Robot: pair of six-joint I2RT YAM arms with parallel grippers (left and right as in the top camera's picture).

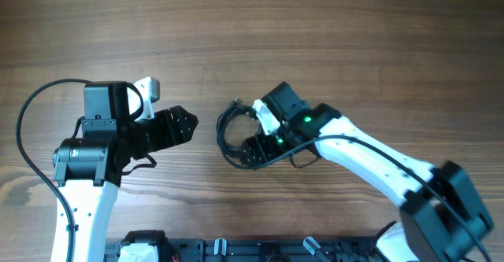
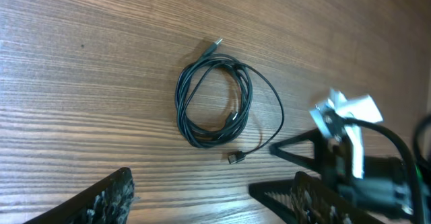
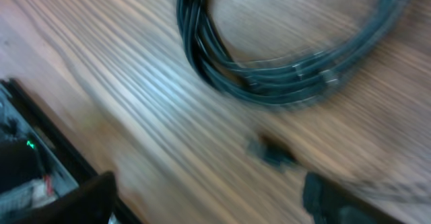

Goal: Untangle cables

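the untangling looks barely begun, judging by how things lie: the cables [image 2: 212, 103] sit as one small round coil of several black turns flat on the wooden table [image 1: 315, 26], with one strand looping out of the bundle. the ends are free. one silvery plug tip [image 2: 214, 46] sticks out on the far side of the coil as the left wrist camera sees it, and a dark plug [image 2: 236, 157] on a loose outer strand lies on the near side, just off the loops. the left gripper [image 1: 189, 123] stands with its jaws wide apart and nothing between them, and the coil lies ahead of its fingertips, near but not touching. the right gripper [image 3: 209, 182] is also spread open and empty. the coil lies just in front of it, with the dark plug nearest its fingers, though that view is blurred and contact cannot be told. what is left seems to be nearly everything: take an end or an outer turn, hold the rest down, draw the loops apart and lay the strands out separately. as for containers, no box, tray or bin shows in any view, and the cables rest directly on the bare wood between the two open tools.
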